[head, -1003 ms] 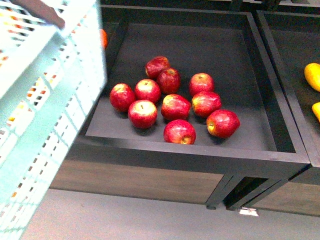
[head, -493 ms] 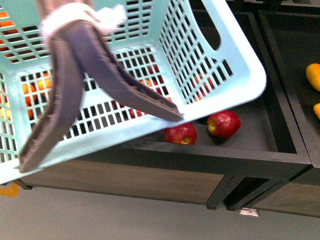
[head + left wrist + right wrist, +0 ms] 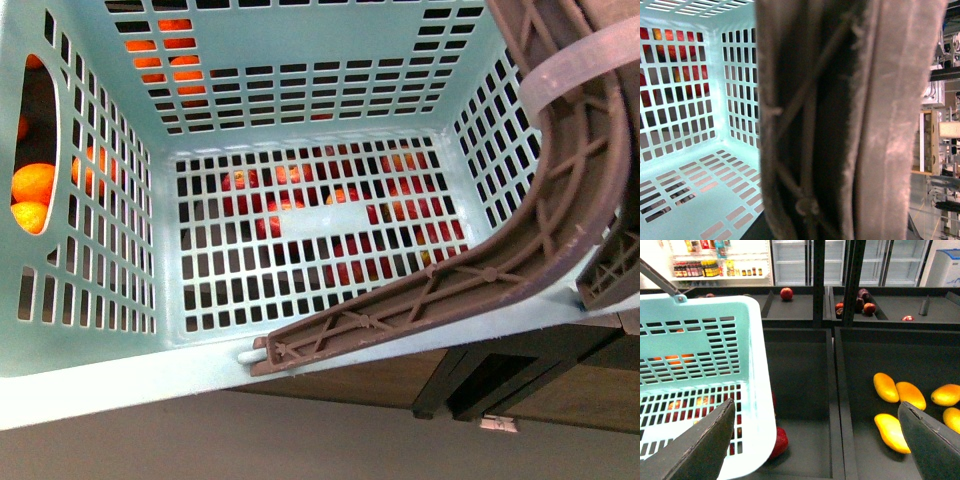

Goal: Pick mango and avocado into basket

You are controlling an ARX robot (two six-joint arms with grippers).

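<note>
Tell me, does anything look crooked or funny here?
Yes. The basket hangs tilted above the red apples, which show through its slotted bottom. It holds no fruit, and its brown handle droops across the rim.

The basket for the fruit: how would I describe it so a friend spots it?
Find the row of black display bins, and the one holding red apples beside the one with yellow-orange mangoes. Over the apples hangs a light teal plastic basket with a brown ribbed handle. It is the only pale, slotted thing there.
</note>
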